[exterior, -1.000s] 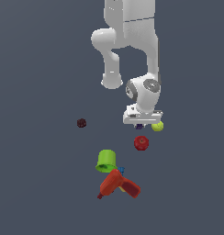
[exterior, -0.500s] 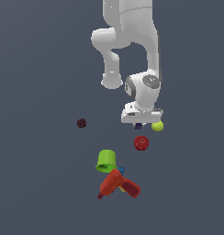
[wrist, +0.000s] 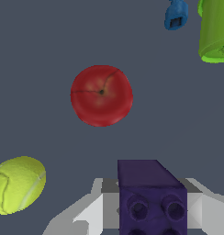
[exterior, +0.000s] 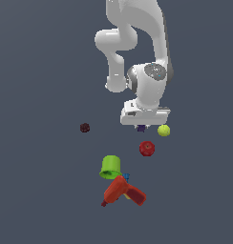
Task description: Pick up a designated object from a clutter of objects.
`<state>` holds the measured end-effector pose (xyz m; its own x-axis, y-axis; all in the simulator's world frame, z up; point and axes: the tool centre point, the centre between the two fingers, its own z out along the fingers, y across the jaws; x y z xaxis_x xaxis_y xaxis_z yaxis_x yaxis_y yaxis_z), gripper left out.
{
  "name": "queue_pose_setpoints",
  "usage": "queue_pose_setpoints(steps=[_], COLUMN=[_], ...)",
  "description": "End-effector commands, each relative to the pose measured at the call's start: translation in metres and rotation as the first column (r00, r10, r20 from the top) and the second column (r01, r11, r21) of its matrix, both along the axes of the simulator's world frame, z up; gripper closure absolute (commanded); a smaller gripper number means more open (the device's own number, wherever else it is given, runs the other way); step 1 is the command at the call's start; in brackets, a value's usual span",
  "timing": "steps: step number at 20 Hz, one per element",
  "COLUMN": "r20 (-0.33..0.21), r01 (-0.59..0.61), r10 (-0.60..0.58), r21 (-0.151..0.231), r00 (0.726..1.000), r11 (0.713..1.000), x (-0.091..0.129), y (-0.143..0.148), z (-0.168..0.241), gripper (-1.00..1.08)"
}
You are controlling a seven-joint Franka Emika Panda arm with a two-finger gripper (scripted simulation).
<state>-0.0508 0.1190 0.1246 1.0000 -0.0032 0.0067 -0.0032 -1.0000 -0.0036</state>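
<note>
The tiny dark purple block [wrist: 150,193] sits between my gripper's [wrist: 150,220] grey fingers [wrist: 93,209], which press against both of its sides. In the exterior view the gripper [exterior: 141,126] hangs straight down with the block [exterior: 141,128] just showing under the white hand, lifted clear of the floor. The yellow-green ball [exterior: 163,130] lies close by on the exterior view's right; it also shows in the wrist view [wrist: 17,183]. The red apple-like ball [exterior: 147,148] lies a little nearer the camera, and shows in the wrist view [wrist: 101,95] too.
A maroon ball [exterior: 84,127] lies alone on the exterior view's left. A green cup [exterior: 110,167], a small blue piece [exterior: 126,177] and a red toy drill [exterior: 122,191] are grouped nearer the camera. The cup [wrist: 215,30] and blue piece [wrist: 176,14] show in the wrist view.
The hand has risen clearly and shifted a little to the exterior view's left with the block. The balls, cup and drill have not moved.
</note>
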Motion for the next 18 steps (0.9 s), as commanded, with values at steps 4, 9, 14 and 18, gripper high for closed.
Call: queue_pose_setpoints(steps=[4,9,14,18], r20=[-0.002,-0.003,-0.004,-0.005], r01=[-0.001,-0.001,-0.001,-0.001], r10=[0.001,0.001,0.001,0.001], r21=[0.002,0.002,0.000,-0.001], r00=[1.000,1.000,1.000,1.000], r11=[1.000,1.000,1.000,1.000], x=[0.023,0.046,0.069,0.086], y=[-0.021,-0.041,-0.061,-0.075], z=[0.050,0.094,0.139,0.170], gripper=[1.08,1.08,1.08,1.08])
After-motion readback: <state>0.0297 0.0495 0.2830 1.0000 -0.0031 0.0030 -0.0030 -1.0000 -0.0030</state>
